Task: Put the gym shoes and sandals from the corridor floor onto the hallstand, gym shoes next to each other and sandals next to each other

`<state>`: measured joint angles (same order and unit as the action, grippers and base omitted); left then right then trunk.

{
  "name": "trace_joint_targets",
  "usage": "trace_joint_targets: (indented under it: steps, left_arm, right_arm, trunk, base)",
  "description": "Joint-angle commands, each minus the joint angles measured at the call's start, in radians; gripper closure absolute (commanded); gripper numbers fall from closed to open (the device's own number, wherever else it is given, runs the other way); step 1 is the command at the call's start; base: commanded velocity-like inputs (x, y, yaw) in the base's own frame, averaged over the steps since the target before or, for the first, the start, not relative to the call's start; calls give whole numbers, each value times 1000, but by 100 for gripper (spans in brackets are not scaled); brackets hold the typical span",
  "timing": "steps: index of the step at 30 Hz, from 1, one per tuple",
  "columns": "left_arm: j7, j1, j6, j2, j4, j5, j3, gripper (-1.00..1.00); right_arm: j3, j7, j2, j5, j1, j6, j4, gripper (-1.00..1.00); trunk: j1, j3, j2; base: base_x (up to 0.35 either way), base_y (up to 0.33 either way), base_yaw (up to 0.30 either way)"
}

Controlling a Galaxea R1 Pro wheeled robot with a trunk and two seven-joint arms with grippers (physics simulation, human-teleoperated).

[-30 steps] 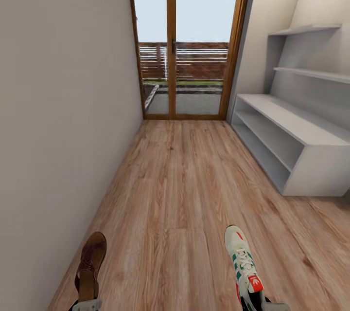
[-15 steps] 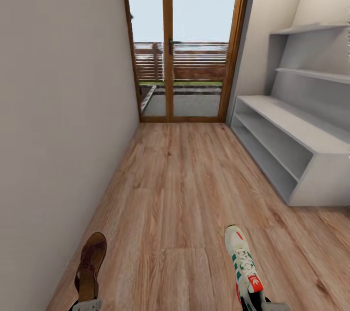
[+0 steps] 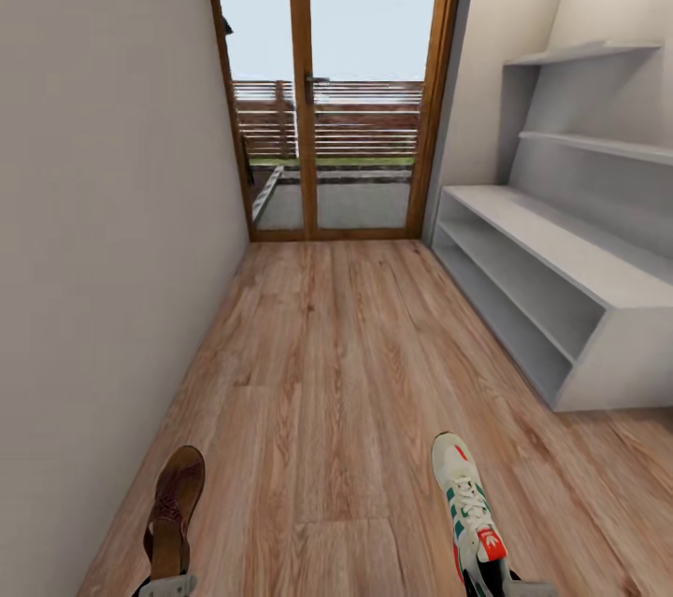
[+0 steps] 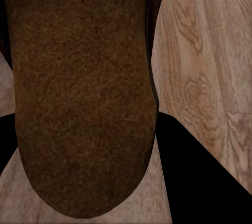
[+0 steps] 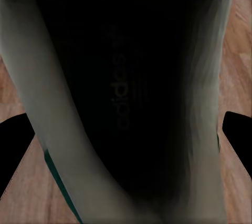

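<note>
A dark brown sandal (image 3: 174, 508) is held out in front of me over the corridor floor (image 3: 327, 363), with my left gripper (image 3: 166, 586) shut on its heel end. Its brown sole (image 4: 84, 92) is close up in the left wrist view, between dark fingers (image 4: 205, 182). My right gripper (image 3: 505, 586) is shut on the heel of a white gym shoe (image 3: 467, 504) with green stripes and a red tongue patch. The right wrist view looks into the shoe's dark opening (image 5: 126, 92). The pale grey hallstand (image 3: 561, 251) stands ahead on the right. The other sandal and gym shoe are out of view.
A plain wall (image 3: 103, 205) runs close along the left. A wood-framed glass door (image 3: 322, 92) closes the far end of the corridor. Stepped grey shelves (image 3: 584, 50) rise above the hallstand's bench. Bare planks lie between me and the rack.
The camera has moved: the door and hallstand have shifted left in the picture. Both held shoes keep their places in front of me.
</note>
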<state>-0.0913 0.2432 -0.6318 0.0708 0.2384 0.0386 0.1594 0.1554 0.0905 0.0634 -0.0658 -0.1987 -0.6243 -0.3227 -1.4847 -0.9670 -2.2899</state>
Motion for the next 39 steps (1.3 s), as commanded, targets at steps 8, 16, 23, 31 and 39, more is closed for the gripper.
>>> trace_joint_targets:
  steps: [8,16,23,31,39]
  left_arm:
    - [-8,1,-2,0,-1,1,6,100]
    - [-8,1,-2,-1,-1,1,5,100]
    - [-8,1,-2,-1,-1,1,5,100]
    - [-8,1,-2,-1,-1,1,5,100]
    - [-8,1,-2,-1,-1,1,5,100]
  right_arm:
    - [9,8,-1,-6,-1,-3,1,100]
    - [9,8,-1,-6,-1,-3,1,100]
    - [9,8,-1,-6,-1,-3,1,100]
    - [9,8,-1,-6,-1,-3,1,100]
    - [9,7,-1,-6,-1,-3,1,100]
  trunk:
    - [0,-1,0]
    - [0,-1,0]
    - [0,-1,0]
    - [0,-1,0]
    - [0,-1,0]
  base:
    - [336,0,-1]
    - [336,0,0]
    - [336,0,0]
    - [336,0,-59]
    - [336,0,-54]
